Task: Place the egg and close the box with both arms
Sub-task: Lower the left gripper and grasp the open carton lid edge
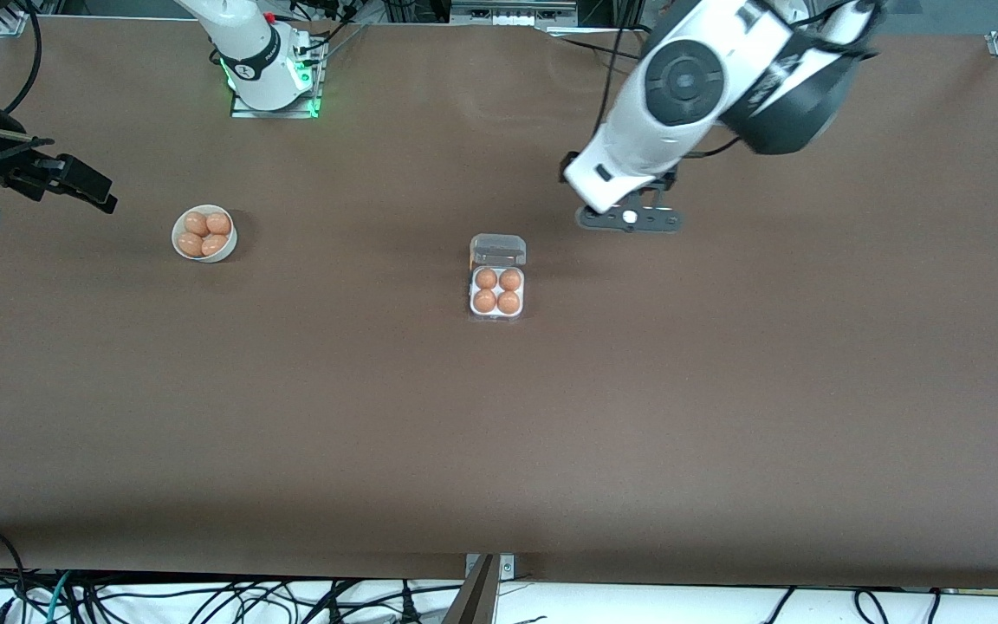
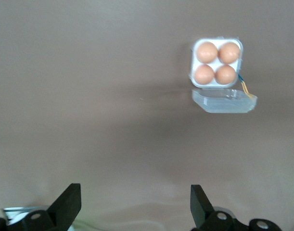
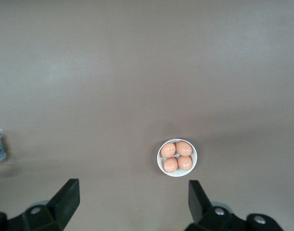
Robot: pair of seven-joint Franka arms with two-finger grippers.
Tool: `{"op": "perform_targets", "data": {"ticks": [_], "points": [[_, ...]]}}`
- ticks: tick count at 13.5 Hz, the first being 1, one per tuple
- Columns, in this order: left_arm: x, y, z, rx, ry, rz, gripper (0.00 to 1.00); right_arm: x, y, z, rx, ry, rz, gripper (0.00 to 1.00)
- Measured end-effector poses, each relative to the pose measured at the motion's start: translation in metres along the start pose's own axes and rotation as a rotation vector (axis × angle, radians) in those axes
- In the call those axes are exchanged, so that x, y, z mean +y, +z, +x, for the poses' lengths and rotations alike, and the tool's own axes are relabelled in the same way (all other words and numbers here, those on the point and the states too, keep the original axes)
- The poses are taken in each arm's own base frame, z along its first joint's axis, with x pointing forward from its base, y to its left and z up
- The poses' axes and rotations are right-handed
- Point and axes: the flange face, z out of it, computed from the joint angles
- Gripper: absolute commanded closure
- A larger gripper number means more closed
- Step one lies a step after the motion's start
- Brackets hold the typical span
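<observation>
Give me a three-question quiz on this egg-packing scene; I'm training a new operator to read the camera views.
1. True or false: every cell of the box holds an egg.
2. How does the box's lid stand? A) folded shut B) hinged back open C) lying apart from the box
3. How many eggs lie in the white bowl?

Key:
1. True: four eggs fill four cells.
2. B: it is open, lying on the side of the tray farther from the front camera.
3. Four.

Both the left gripper and the right gripper are open and hold nothing.
</observation>
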Motion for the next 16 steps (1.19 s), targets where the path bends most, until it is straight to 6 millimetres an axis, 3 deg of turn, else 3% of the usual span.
{"op": "perform_targets", "data": {"ticks": [4, 6, 8, 10, 13, 14, 15, 16], "points": [[0.074, 0.06, -0.04, -0.061, 0.05, 0.052, 0.0, -0.003, 0.0, -0.001, 0.001, -0.005, 0.0, 0.0], [0.095, 0.087, -0.047, -0.092, 0.072, 0.063, 0.0, -0.003, 0.0, -0.001, 0.001, -0.006, 0.0, 0.0], [0.104, 0.11, -0.041, -0.133, 0.067, 0.034, 0.02, -0.003, 0.0, 0.0, 0.0, -0.005, 0.0, 0.0], [0.108, 0.133, -0.027, -0.167, 0.038, -0.001, 0.19, -0.003, 0.0, 0.0, 0.0, -0.005, 0.0, 0.0], [0.113, 0.164, -0.013, -0.215, 0.001, -0.043, 0.78, -0.003, 0.0, 0.0, 0.0, -0.005, 0.0, 0.0], [0.115, 0.171, -0.009, -0.217, -0.007, -0.054, 0.91, -0.003, 0.0, 0.0, 0.0, -0.005, 0.0, 0.0], [0.116, 0.176, -0.006, -0.214, -0.014, -0.068, 1.0, -0.003, 0.0, 0.0, 0.0, -0.005, 0.0, 0.0], [0.118, 0.179, -0.002, -0.207, -0.02, -0.083, 1.0, -0.003, 0.0, 0.0, 0.0, -0.005, 0.0, 0.0]]}}
